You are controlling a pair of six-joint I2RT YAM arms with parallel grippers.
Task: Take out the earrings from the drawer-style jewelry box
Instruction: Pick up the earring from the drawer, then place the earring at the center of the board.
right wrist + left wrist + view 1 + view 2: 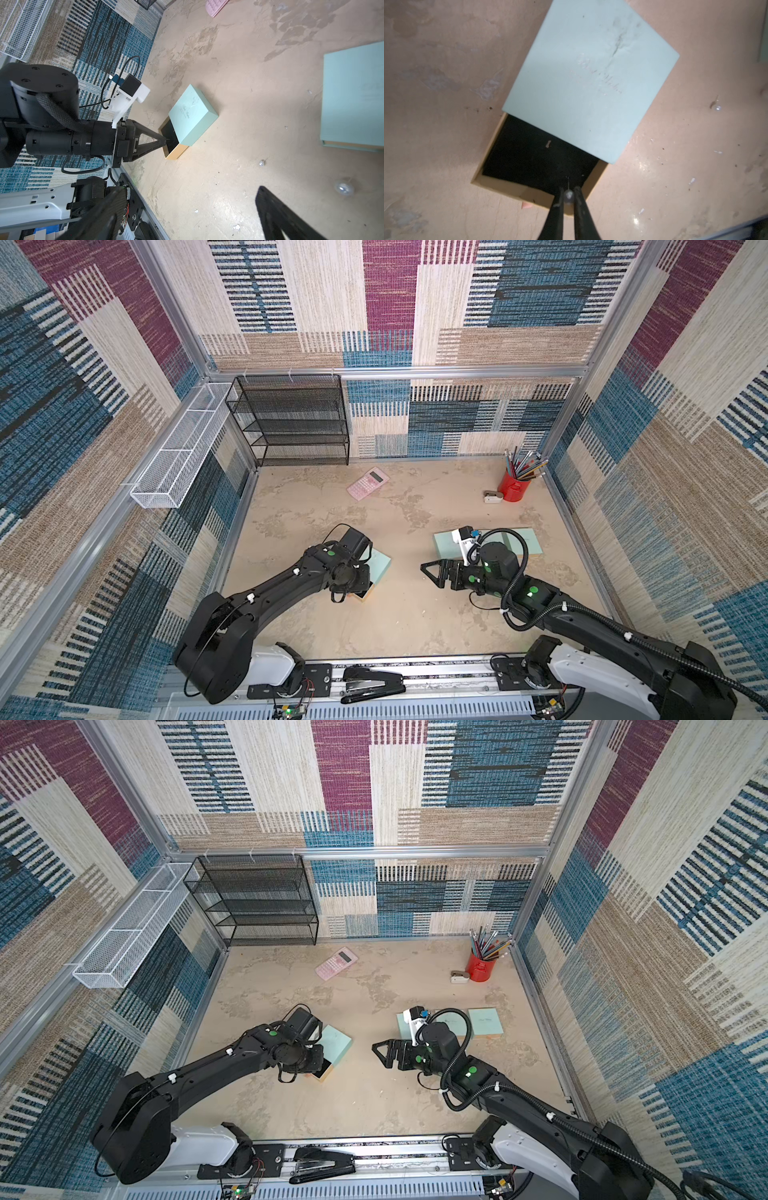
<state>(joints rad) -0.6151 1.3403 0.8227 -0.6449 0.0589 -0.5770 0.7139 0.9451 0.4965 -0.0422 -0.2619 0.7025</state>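
1. I am seeing faint cursive script on the mint-green square cardboard sleeve (591,83), too blurred to read.
2. My left gripper (569,188) is pinching one tiny pale round stud earring (568,196) over the tan, black-lined drawer (512,190).
3. I am counting one pale speck (548,143) on the lining and two glinting studs (261,162) (344,188) lying on the floor; the right gripper (191,189) is gaping, holding nothing.

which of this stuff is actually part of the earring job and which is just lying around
Job:
- box with its drawer pulled open
- left gripper pinching a stud
- loose studs outside the box

Lying about:
- calculator
- pencil cup
- stapler
- black shelf
- white basket
- other mint boxes, shut
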